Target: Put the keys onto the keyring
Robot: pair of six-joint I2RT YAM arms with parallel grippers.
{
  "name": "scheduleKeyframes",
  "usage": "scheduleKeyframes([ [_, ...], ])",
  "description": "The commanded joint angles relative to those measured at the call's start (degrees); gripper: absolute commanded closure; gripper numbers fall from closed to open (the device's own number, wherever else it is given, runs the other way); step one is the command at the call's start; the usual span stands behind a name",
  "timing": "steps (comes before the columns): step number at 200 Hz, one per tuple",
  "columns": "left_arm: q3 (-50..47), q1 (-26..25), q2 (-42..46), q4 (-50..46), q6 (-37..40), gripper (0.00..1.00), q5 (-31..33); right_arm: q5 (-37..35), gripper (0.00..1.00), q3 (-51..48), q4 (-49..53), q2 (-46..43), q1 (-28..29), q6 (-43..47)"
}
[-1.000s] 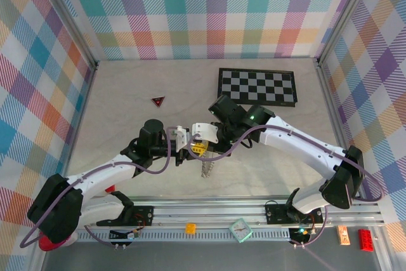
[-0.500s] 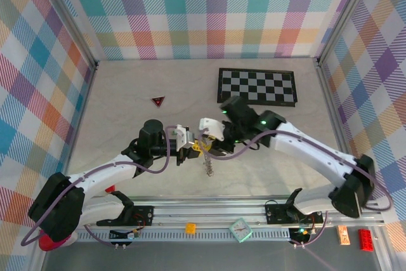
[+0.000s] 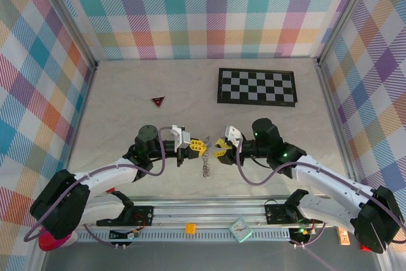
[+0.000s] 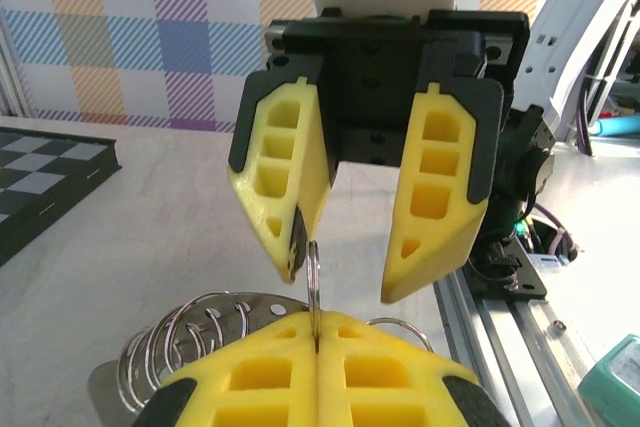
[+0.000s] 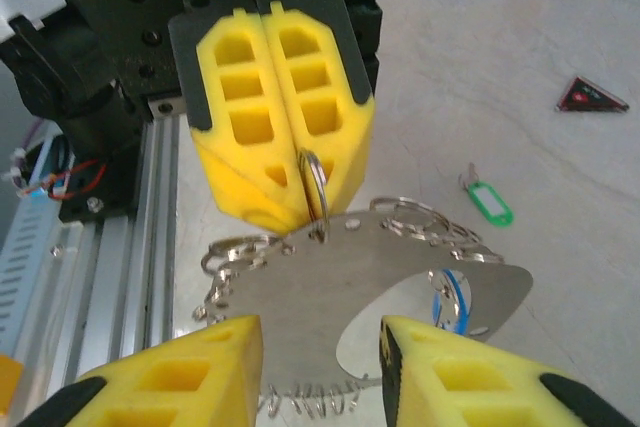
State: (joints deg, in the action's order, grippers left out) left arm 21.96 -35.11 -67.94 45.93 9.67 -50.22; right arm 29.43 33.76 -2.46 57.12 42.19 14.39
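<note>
Left gripper [image 5: 298, 215]: jaws pressed together, clamped on a small thin ring [image 5: 314, 187] that stands upright between the yellow pads. That ring passes through the edge of the keyring [image 5: 320, 297], a flat grey metal band with an oval opening, held up off the table [image 3: 127, 112].

Right gripper [image 4: 345, 282]: jaws apart, nothing pinched. It faces the left gripper head-on from the right. In the left wrist view one of its fingertips sits just beside the top of the small ring; cannot tell if it touches. In the right wrist view the near edge of the keyring dips between its spread fingers.

The keyring hangs between the two grippers and just near of them. Loose wire coils [image 4: 185, 332] bunch at the keyring's edge.

The mint-green key [image 5: 487, 203] lies flat on the table beyond the keyring, toward the dark red triangle [image 3: 158, 101], apart from both. The blue key [image 5: 447, 299] shows through the keyring's opening; cannot tell if it hangs or lies on the table.

The triangle is beyond and a little left of the grippers. The checkerboard [image 3: 257, 86] is far right, well apart from everything.
</note>
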Motion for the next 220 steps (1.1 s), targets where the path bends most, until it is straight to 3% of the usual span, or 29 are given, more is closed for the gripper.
scheduleKeyframes([
  [1,-0.55,-0.17,-0.83,7.94,-2.57,1.00,-2.86,5.04,0.67,-0.75,-10.78,1.10,0.17,-4.66],
  [104,-0.76,-0.57,-2.80,11.98,-4.53,1.00,-3.92,8.04,0.80,-0.23,-14.09,4.20,0.23,-6.48],
  [125,-0.69,-0.57,-3.14,12.25,-4.66,1.00,-4.10,8.21,0.86,0.33,-14.05,4.82,0.24,-6.49],
  [148,-0.85,-0.57,-3.08,11.92,-4.66,1.00,-3.51,8.63,1.00,0.67,-13.48,4.77,0.26,-6.32],
  [176,-1.56,-0.57,-0.66,7.94,-3.05,0.66,1.37,6.25,1.00,1.96,-6.41,3.13,0.26,-2.03],
  [220,1.18,-1.42,8.44,-13.77,7.19,0.62,9.06,2.51,1.00,9.92,14.02,3.12,0.27,9.25],
])
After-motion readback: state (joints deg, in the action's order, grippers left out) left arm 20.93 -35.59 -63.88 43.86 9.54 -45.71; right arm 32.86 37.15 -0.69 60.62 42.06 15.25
